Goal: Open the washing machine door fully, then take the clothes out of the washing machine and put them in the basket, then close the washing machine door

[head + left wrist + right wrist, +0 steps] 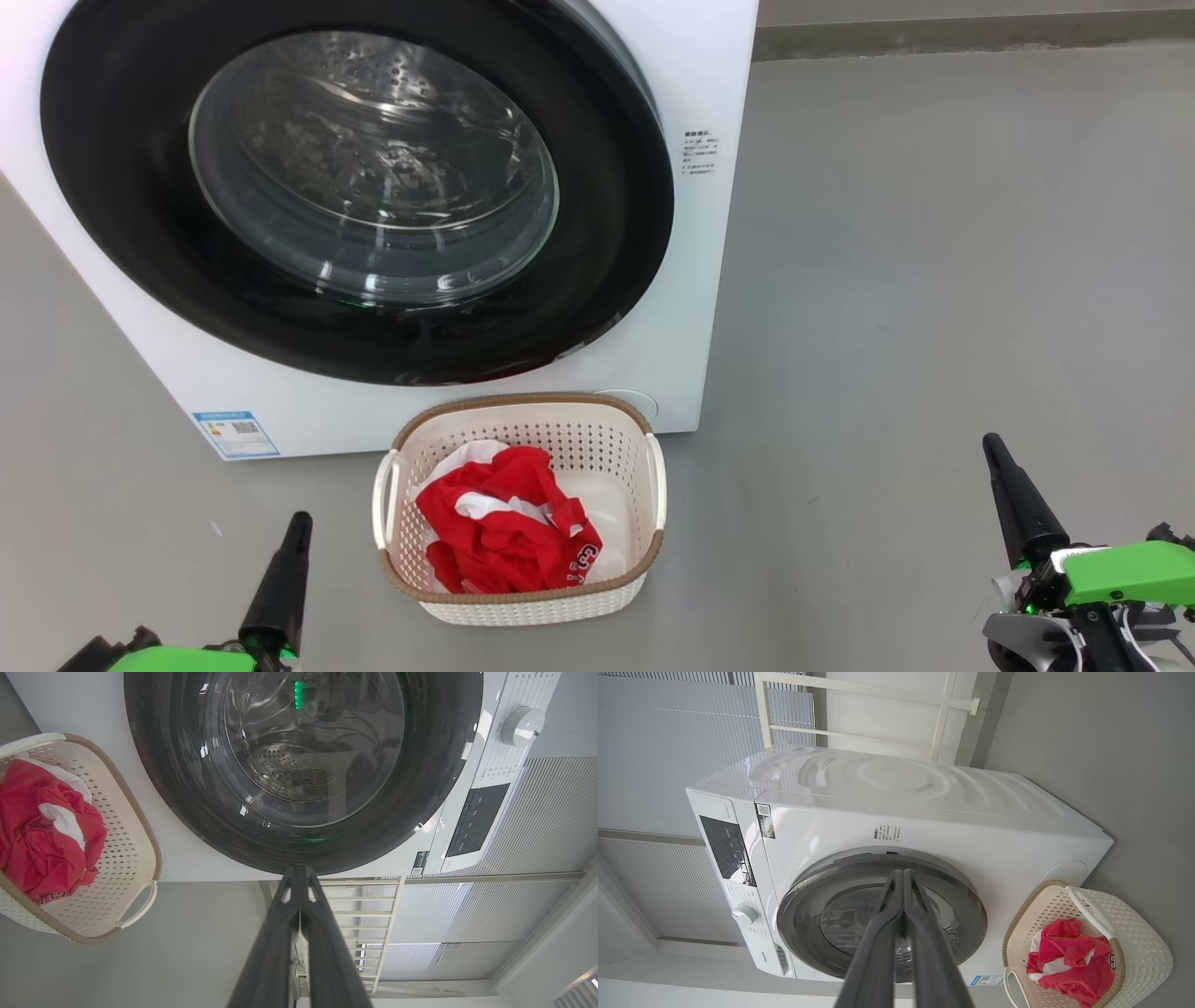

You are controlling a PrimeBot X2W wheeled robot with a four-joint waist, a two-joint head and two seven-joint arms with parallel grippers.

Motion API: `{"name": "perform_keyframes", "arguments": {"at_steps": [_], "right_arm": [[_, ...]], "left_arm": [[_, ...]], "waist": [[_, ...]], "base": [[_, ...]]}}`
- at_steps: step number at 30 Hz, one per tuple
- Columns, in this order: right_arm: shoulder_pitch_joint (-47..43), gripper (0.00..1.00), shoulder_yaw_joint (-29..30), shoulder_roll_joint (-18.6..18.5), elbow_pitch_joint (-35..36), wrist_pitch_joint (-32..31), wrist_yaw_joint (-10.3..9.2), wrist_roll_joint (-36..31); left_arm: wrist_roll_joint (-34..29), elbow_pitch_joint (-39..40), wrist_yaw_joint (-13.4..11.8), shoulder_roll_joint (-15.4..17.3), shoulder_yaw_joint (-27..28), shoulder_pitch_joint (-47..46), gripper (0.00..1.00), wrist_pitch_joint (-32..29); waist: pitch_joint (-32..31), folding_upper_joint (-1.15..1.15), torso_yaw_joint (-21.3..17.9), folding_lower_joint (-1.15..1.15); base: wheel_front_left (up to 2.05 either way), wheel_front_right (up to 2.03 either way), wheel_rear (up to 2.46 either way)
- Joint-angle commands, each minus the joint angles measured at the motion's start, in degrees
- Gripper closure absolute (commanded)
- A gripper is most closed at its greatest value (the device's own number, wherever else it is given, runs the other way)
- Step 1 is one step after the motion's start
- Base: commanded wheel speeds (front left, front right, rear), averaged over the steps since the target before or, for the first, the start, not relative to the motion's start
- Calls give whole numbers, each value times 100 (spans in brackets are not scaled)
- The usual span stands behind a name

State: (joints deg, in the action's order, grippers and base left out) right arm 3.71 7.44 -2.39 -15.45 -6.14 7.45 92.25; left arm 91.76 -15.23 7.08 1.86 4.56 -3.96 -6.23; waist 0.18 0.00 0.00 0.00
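Between the clenched, empty left hand [297,530] and right hand [997,459], red fabric clothes [495,537] lie in the cream perforated plastic basket [523,403]; beyond, the round black-rimmed glass door [121,215] looks shut, so both probably idle, work finished.

grey floor [934,233], white railing [762,714], ribbed panels [668,742]

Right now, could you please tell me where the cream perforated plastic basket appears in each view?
Head view: cream perforated plastic basket with brown rim, bottom centre.
Left wrist view: far left edge.
Right wrist view: lower right corner.
Shared landmark: the round black-rimmed glass washing machine door beside it.
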Motion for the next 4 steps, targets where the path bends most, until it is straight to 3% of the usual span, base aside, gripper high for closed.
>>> {"name": "perform_keyframes", "arguments": {"at_steps": [1,4], "right_arm": [[248,100,-94,-54,143,-34,3,-7],[248,100,-94,-54,143,-34,3,-7]], "left_arm": [[41,119,41,101,194,-222,100,-24],[41,119,41,101,194,-222,100,-24]], "waist": [[0,0,0,0],[0,0,0,0]], "base": [[0,0,0],[0,0,0]]}}
